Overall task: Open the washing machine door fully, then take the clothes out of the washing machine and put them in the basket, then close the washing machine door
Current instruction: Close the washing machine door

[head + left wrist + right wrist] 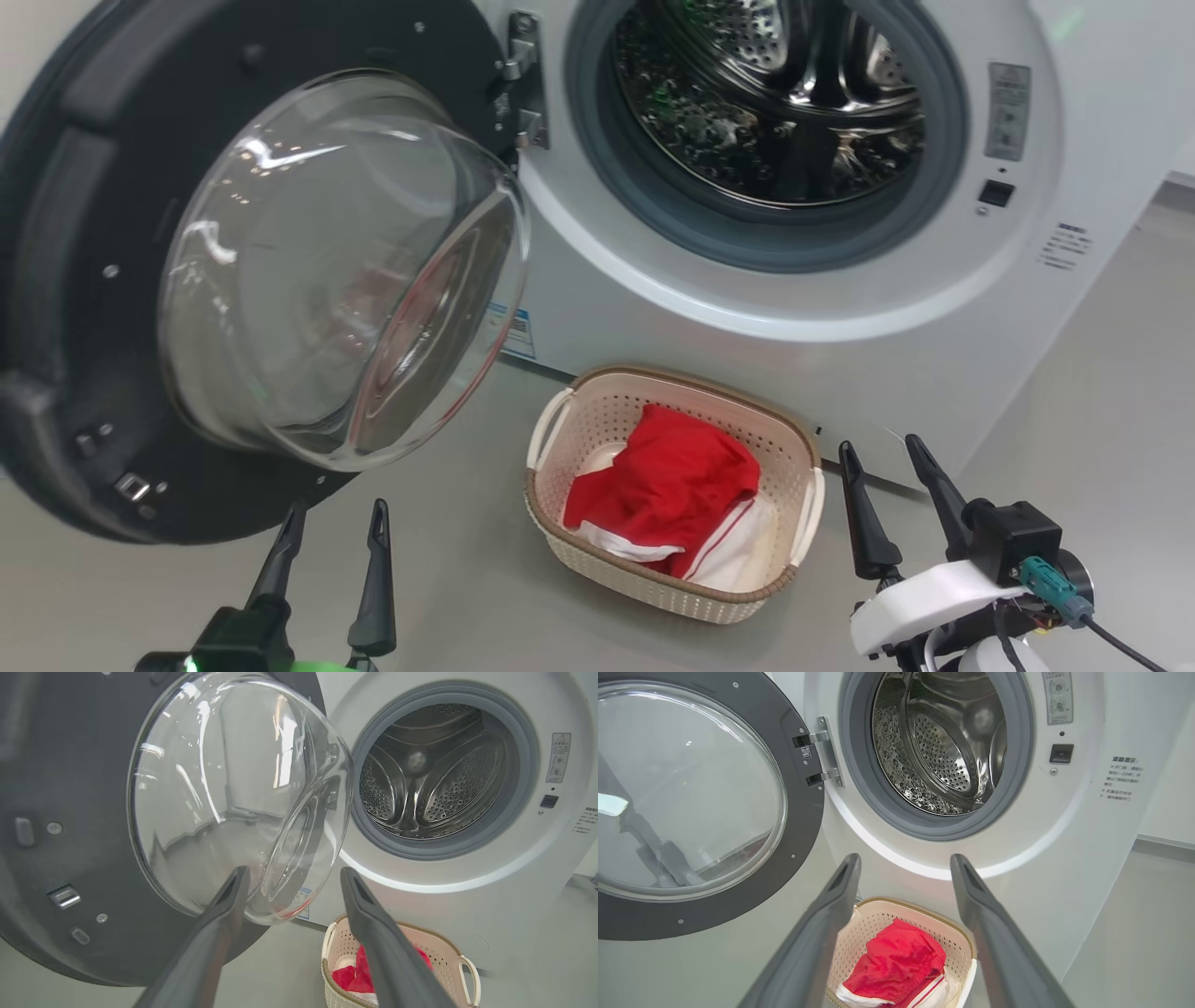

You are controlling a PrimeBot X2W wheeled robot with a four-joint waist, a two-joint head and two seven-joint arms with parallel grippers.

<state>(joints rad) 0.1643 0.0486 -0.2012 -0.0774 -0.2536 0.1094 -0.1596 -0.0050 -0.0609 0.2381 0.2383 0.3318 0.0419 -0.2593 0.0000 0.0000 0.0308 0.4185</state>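
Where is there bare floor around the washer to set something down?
Bare floor lies between the washing machine door and the basket, and right of the washing machine beyond the basket. The basket is crowded with the clothes, and the door's glass bowl overhangs the left.

Pale grey floor [448,560], smooth, matte. White wall [1171,765] at right, darker grey skirting strip [1164,845] along its foot where it meets floor. Light bright, even, diffuse; shadows on floor soft and faint.
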